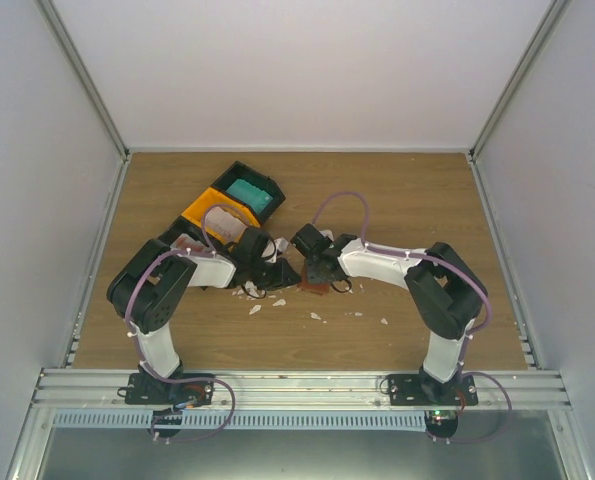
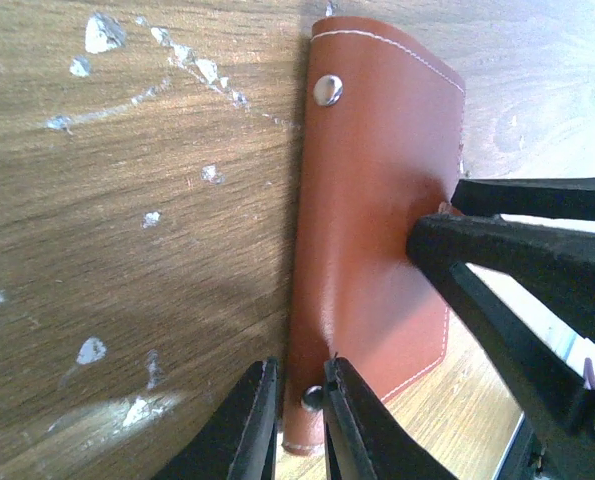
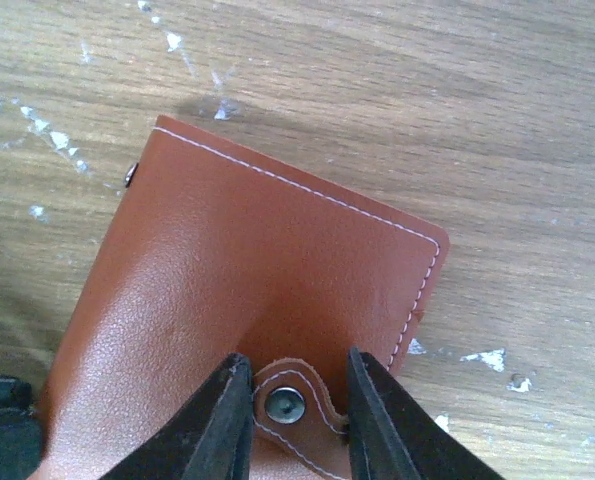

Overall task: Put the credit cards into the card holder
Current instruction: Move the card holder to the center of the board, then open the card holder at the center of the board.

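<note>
Pinching from both sides, I've got the smooth, white-stitched brown leather card holder (image 3: pixel 257 280) flat on grainy wood (image 3: pixel 457 110) mid-table: left gripper (image 2: pixel 302 420) narrow on its studded edge, right gripper (image 3: pixel 292 420) clamped on the snap tab. Far-left black bin (image 1: pixel 242 166) holds a teal card (image 1: pixel 250 193).

Left arm (image 1: pixel 152 290) and right arm (image 1: pixel 447 290) rise from bases at near edge, elbows bent outward, forearms angled inward and down. Left gripper (image 1: pixel 269 270) and right gripper (image 1: pixel 320 265) low, tips close together. Left fingers (image 2: pixel 247 425) nearly together, pinching edge of wallet (image 2: pixel 377 230). Right fingers (image 3: pixel 222 410) part-way apart, straddling snap tab (image 3: pixel 287 402), close against its sides; firm pinch or not, cannot tell. In left wrist view, right gripper's black fingers reach in from right, touching same wallet.
</note>
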Available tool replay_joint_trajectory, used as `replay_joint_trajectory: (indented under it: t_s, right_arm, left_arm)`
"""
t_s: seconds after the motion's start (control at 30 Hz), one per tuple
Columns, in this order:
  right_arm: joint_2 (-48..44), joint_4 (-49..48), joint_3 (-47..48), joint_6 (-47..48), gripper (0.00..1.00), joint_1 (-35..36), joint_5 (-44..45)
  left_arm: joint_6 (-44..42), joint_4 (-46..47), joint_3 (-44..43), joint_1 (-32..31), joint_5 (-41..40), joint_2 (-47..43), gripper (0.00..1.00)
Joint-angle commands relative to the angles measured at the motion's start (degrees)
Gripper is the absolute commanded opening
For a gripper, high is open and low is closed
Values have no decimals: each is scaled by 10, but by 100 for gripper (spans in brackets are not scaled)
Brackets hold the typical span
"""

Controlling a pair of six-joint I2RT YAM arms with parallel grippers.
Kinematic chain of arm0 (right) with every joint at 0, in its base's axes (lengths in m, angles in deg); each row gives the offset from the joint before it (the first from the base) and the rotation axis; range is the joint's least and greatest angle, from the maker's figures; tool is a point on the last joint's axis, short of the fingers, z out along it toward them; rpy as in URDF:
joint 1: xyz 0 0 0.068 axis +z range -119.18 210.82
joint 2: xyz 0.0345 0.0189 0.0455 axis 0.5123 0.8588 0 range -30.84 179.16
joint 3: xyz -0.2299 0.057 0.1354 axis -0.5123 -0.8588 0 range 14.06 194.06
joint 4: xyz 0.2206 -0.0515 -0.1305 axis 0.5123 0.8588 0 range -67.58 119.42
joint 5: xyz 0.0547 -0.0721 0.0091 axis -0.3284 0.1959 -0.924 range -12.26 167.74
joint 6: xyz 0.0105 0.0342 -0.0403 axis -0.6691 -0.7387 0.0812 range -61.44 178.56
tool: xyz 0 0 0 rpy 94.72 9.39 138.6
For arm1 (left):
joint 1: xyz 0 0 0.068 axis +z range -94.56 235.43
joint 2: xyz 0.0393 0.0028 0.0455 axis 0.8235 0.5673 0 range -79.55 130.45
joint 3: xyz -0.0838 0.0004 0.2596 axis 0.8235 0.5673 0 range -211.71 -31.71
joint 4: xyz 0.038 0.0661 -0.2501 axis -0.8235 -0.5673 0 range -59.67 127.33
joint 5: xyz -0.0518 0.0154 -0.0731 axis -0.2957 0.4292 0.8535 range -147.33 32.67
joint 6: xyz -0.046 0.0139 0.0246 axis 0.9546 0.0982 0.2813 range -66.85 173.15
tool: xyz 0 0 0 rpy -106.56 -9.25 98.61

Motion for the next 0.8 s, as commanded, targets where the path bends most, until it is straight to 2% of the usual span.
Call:
replay_joint_trajectory:
  t_s: [0.0, 0.2, 0.3, 0.43, 0.6, 0.77]
  right_arm:
    - [15, 40, -2, -21, 22, 1, 48]
    - [6, 38, -5, -22, 18, 1, 57]
    - [-2, 4, -19, 0, 15, -5, 25]
    - [-32, -66, -55, 38, 13, -22, -39]
    - [-82, -173, -119, 100, 11, -62, -152]
    - [-105, -222, -156, 125, 8, -97, -229]
  left_arm:
    - [-2, -66, 34, 9, -56, 19, 17]
    - [-4, -53, 35, 12, -50, 20, 17]
    - [-7, -42, 37, 15, -41, 12, 19]
    - [-12, -29, 40, 23, -27, -7, 27]
    - [-30, -17, 41, 36, 10, -14, 45]
    - [-44, -18, 32, 38, 38, -7, 54]
